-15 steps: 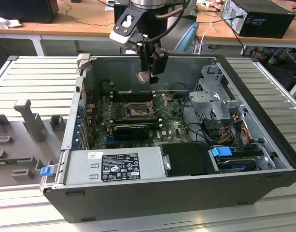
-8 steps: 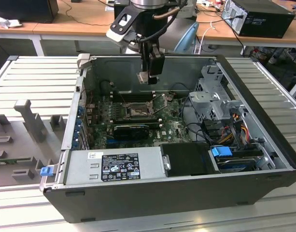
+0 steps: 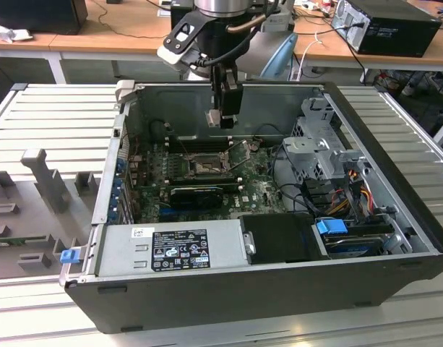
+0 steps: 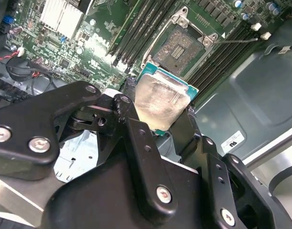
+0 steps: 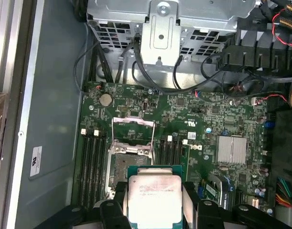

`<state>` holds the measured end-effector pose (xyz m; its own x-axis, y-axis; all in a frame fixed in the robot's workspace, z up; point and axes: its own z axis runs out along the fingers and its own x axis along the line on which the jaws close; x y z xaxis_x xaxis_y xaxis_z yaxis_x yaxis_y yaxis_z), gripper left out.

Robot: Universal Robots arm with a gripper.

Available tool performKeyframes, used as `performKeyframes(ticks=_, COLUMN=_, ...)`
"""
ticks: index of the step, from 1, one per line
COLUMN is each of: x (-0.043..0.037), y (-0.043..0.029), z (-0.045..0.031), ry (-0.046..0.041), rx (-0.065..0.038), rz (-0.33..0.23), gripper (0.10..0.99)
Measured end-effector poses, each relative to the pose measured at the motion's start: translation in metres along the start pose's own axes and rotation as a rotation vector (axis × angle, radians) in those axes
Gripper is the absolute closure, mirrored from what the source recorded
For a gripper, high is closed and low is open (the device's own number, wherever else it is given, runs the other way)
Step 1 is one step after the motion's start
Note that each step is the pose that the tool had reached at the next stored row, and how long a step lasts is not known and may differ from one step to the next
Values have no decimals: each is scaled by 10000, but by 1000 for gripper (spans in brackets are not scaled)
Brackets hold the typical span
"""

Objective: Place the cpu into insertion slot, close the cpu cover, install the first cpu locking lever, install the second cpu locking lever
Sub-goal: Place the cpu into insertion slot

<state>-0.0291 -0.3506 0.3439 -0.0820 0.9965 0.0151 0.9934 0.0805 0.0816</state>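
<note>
We see the cpu (image 4: 160,100) pinched by two opposite edges between the black fingers (image 4: 131,124) of the gripper (image 4: 159,121). Its dull metal lid faces the wrist cameras, with a green rim showing around it. It hangs in the air above the board (image 5: 193,109), apart from the slot (image 5: 121,162). The slot lies bare with its pin field exposed, and the cover (image 5: 131,119) is swung open just beside it.

We judge the chip light and stiff. Its edges are thin and smooth, though, so it could slip or twist in a loose grip. The contacts underneath and the slot's pins look fragile. The hold therefore belongs where it is now, on two opposite edges, never on the faces. Any tilt or hard press at the slot could bend pins.

In the exterior view the gripper (image 3: 225,108) hovers inside the open case (image 3: 279,289), well above the board.
</note>
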Motion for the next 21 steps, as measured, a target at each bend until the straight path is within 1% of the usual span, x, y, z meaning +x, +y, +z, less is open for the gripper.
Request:
performKeyframes(ticks=7, x=-1, y=-6, z=69, ry=-6, rx=1, rz=8, gripper=545)
performKeyframes(ticks=11, x=-2, y=-8, z=100, ry=-24, rx=-3, rz=238, gripper=545)
performKeyframes(ticks=15, x=-2, y=-11, z=135, ry=-31, rx=-5, rz=327, gripper=545)
performKeyframes(ticks=16, x=-2, y=-12, z=143, ry=-35, rx=-5, rz=378, gripper=545)
performKeyframes(ticks=20, x=-3, y=-14, z=170, ry=-81, rx=-14, rz=952, gripper=545)
performKeyframes(ticks=21, x=-3, y=-16, z=189, ry=-82, rx=-15, rz=978, gripper=545)
